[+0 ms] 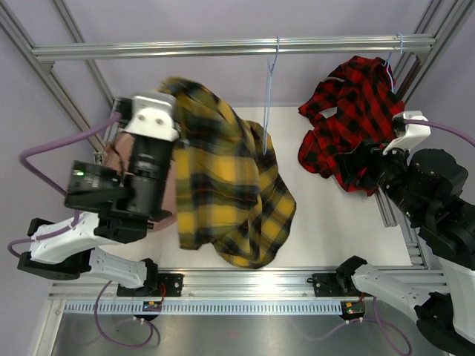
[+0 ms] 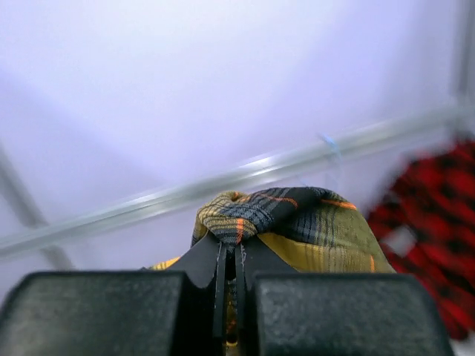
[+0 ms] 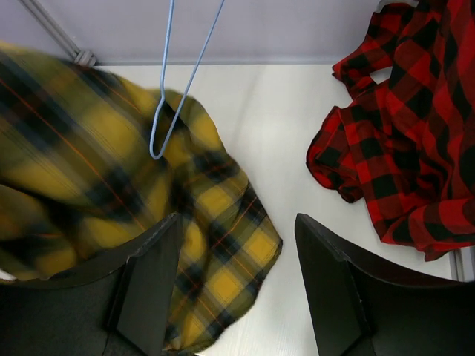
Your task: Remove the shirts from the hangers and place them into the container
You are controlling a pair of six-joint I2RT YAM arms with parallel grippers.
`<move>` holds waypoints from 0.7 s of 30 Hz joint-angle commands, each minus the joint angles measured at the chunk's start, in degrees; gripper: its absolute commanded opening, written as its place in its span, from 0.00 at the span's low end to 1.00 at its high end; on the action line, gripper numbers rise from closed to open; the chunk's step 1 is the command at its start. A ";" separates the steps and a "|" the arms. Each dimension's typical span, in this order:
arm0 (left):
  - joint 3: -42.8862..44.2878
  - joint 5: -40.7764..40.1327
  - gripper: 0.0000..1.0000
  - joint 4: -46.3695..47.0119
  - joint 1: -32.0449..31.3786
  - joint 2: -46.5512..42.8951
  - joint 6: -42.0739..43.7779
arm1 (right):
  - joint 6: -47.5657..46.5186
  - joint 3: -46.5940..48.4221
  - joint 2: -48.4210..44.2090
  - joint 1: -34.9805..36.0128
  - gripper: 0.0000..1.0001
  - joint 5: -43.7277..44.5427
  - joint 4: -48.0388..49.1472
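The yellow-and-black shirt (image 1: 230,185) hangs in a bunch from my left gripper (image 1: 169,95), raised at the left, and drapes down to the white table. In the left wrist view the left gripper (image 2: 230,248) is shut on a fold of that shirt (image 2: 297,222). A bare light-blue hanger (image 1: 269,96) dangles from the rail (image 1: 223,49). The red-and-black shirt (image 1: 349,126) hangs from the second hanger (image 1: 399,43) at the right. My right gripper (image 3: 237,282) is open and holds nothing, high above the table by the red shirt (image 3: 401,133). Only a pinkish sliver of the container (image 1: 111,157) shows behind the left arm.
The silver frame has slanted struts at the back left (image 1: 67,96) and back right (image 1: 427,44). A slotted rail (image 1: 245,285) runs along the near table edge between the arm bases. Bare white table (image 1: 326,222) lies between the two shirts.
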 commanded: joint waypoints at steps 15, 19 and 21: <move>-2.77 27.75 0.00 62.41 28.32 2.68 43.76 | -0.65 -2.73 0.89 -0.38 0.70 -13.64 -0.44; 2.92 33.00 0.00 59.95 32.81 5.14 38.75 | -0.29 -3.95 1.69 -0.38 0.69 -17.86 -0.44; 6.26 35.99 0.00 58.45 35.53 7.50 36.56 | -0.20 -6.32 0.64 -0.38 0.70 -18.75 -0.26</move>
